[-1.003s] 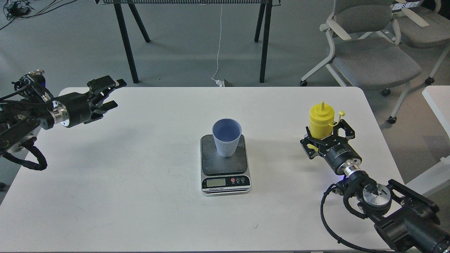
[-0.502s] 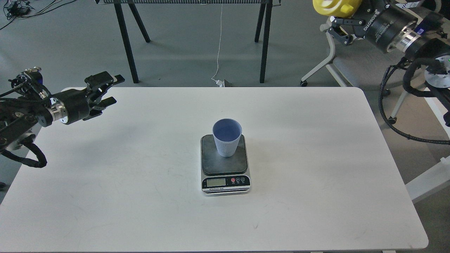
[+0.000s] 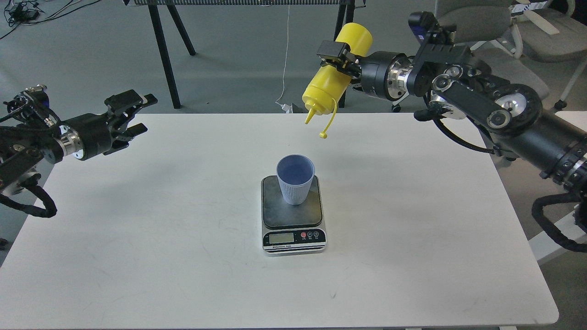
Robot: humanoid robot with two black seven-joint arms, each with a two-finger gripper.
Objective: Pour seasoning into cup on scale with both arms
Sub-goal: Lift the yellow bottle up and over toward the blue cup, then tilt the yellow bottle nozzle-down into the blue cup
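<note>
Seasoning [image 3: 334,73] upside-down in right gripper [image 3: 341,57], above cup [image 3: 296,178].

yellow squeeze bottle [image 3: 332,77] hangs tipped nozzle-down, tethered cap dangling, above and beyond the ribbed light blue cup [image 3: 296,179], which stands upright on the grey-topped kitchen scale [image 3: 293,222].
</note>
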